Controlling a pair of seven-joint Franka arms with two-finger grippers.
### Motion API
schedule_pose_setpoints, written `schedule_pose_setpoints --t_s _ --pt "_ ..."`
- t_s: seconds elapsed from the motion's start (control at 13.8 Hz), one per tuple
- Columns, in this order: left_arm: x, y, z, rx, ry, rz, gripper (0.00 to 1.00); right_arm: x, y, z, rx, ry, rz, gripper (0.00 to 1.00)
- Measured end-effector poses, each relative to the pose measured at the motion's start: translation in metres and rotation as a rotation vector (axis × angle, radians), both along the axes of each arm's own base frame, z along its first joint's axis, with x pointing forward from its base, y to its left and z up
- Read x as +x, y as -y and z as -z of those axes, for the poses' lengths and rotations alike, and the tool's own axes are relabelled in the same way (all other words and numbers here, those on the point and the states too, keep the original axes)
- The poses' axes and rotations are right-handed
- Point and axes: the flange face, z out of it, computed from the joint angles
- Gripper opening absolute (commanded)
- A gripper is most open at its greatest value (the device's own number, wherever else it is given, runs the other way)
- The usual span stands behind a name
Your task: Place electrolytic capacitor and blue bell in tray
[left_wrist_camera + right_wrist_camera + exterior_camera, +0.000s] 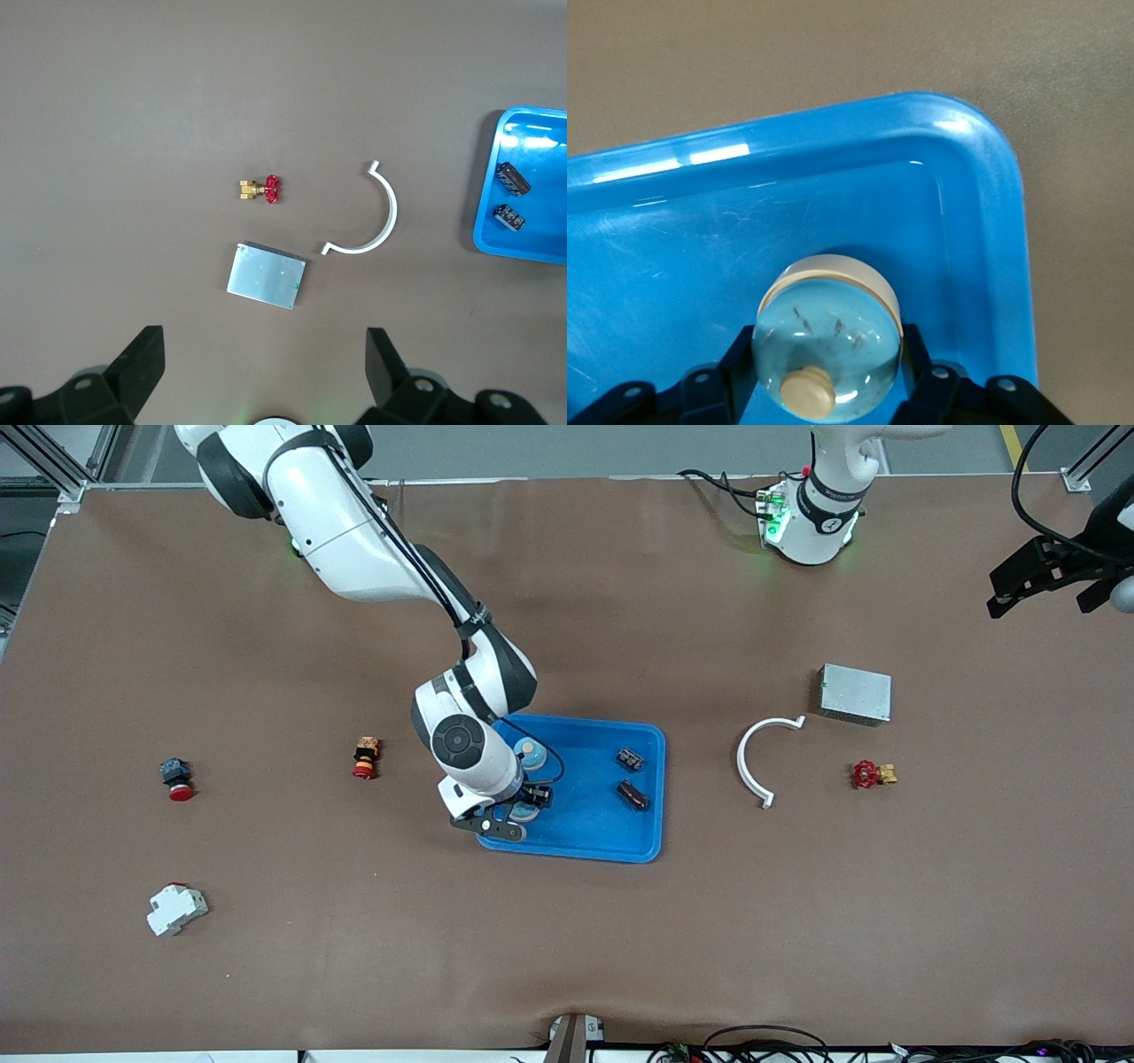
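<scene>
The blue tray [602,846] lies mid-table. My right gripper [523,815] is down in its corner nearest the front camera, at the right arm's end. It is opening to let go of the blue bell [828,350], a clear pale-blue dome with a cream knob and cream base that rests on the tray floor [673,257]. A second pale-blue domed thing [532,755] sits in the tray beside the wrist. Two dark electrolytic capacitors [630,759] [633,795] lie in the tray's end toward the left arm and also show as capacitors [512,177] in the left wrist view. My left gripper [266,372] waits open, high over the left arm's end of the table.
A white curved clip [760,762], a grey metal box [855,693] and a red-handled brass valve [873,774] lie toward the left arm's end. Toward the right arm's end lie two red push buttons [365,758] [176,778] and a white breaker [175,909].
</scene>
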Motion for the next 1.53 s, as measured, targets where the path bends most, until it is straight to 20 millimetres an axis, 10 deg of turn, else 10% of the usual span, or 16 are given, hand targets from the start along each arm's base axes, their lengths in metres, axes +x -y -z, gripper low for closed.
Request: schedule_pose_setpoints --t_s 0.44,1.02,1.53 --pt "0.0 -0.003 0.0 0.0 0.001 -0.005 1.0 0.001 -0.005 -0.029 -0.007 -0.031 -0.015 1.0" --pt "-0.002 -0.006 -0.002 0.0 -0.003 -0.013 1.0 -0.037 0.014 -0.192 -0.064 -0.179 -0.076 1.0" --pt "-0.002 -0.009 -0.002 0.0 -0.003 -0.02 1.0 -0.086 0.082 -0.26 -0.057 -0.19 -0.129 1.0"
